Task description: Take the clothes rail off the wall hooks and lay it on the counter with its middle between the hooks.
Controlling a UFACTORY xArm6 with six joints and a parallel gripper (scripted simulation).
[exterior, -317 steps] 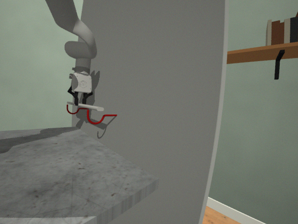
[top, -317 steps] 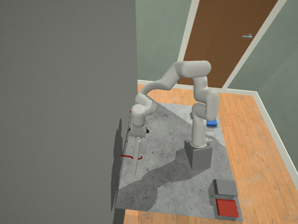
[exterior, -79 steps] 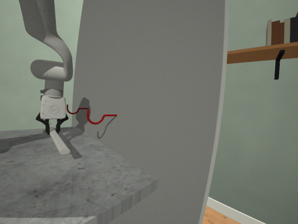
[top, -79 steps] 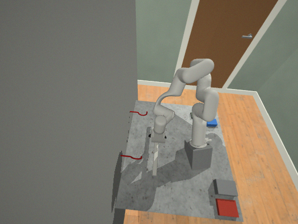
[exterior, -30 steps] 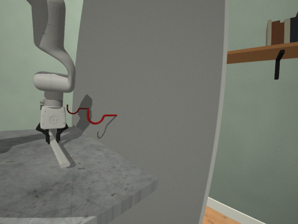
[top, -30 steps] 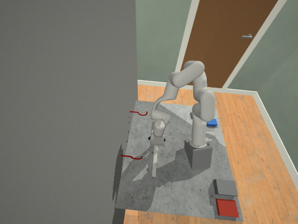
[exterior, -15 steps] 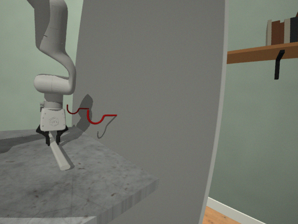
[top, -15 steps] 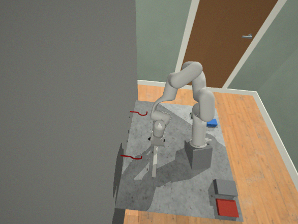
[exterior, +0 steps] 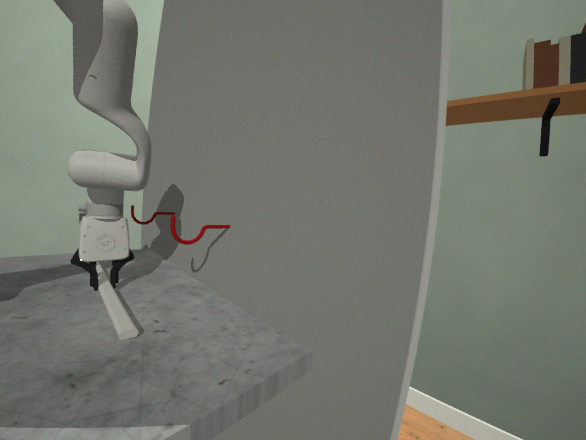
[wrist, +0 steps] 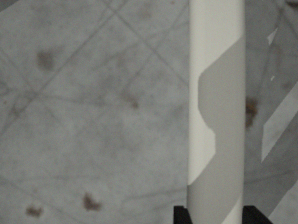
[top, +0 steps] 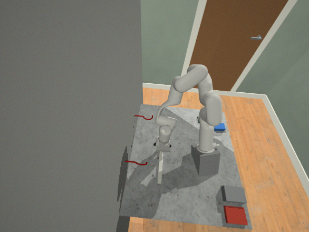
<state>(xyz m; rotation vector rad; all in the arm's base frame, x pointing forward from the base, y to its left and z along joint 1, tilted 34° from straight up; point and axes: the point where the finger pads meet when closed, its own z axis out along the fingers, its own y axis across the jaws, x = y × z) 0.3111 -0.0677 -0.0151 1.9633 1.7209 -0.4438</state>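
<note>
Hooks (top: 143, 117) (top: 136, 163): 2 | rail (top: 160, 168): 1, clamped in hand (exterior: 102, 280)

Pale grey rounded arm (top: 208, 105); white wrist housing, embossed hexagon mark; black claw (exterior: 102, 278) fingers.

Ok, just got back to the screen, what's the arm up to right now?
The gripper is shut on the pale clothes rail, gripping it near its middle. The rail is already off both red wall hooks, which hang bare. It runs roughly along the wall, out over the marble counter in front of the hooks. Whether its far end touches the counter is hard to tell. It has not been let go.
</note>
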